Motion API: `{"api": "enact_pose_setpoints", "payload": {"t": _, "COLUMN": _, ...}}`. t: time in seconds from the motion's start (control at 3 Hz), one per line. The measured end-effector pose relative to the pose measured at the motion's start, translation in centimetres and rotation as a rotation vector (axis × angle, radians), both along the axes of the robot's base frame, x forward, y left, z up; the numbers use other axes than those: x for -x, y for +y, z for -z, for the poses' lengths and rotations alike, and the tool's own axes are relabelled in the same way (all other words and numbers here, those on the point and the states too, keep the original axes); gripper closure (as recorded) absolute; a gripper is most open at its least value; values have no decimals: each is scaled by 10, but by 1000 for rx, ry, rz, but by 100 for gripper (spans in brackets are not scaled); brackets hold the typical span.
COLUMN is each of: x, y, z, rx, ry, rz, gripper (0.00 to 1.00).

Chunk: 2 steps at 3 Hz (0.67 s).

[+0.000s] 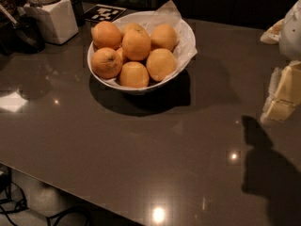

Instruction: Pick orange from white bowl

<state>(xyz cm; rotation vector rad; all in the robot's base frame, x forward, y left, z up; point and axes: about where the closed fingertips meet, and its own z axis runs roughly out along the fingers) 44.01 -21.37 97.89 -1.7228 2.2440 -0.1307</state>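
The white bowl (188, 36) stands on the dark table at the back centre, lined with crumpled white paper that sticks up above its rim. It holds several smooth oranges heaped together; one orange (161, 64) lies at the front right of the heap, and another orange (107, 62) at the left has a dark puckered dimple. My gripper (275, 72) hangs at the right edge of the view, well to the right of the bowl and above the table. It is open and empty, and partly cut off by the frame edge.
A white square-based jar (54, 18) stands at the back left, with a dark object (28, 34) beside it. A black-and-white marker tag (104, 13) lies behind the bowl. The table's front edge (94, 199) runs diagonally at the lower left, with cables on the floor below.
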Motion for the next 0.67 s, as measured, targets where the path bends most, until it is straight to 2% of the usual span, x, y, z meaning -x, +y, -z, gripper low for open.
{"api": "enact_pose_setpoints", "payload": {"t": 0.33, "x": -9, "y": 24, "z": -8, "rx": 39, "ry": 11, "rz": 6, "gripper": 0}}
{"api": "enact_pose_setpoints", "payload": {"t": 0.67, "x": -28, "y": 62, "z": -19, "rx": 72, "ry": 3, "rz": -22, "gripper": 0}}
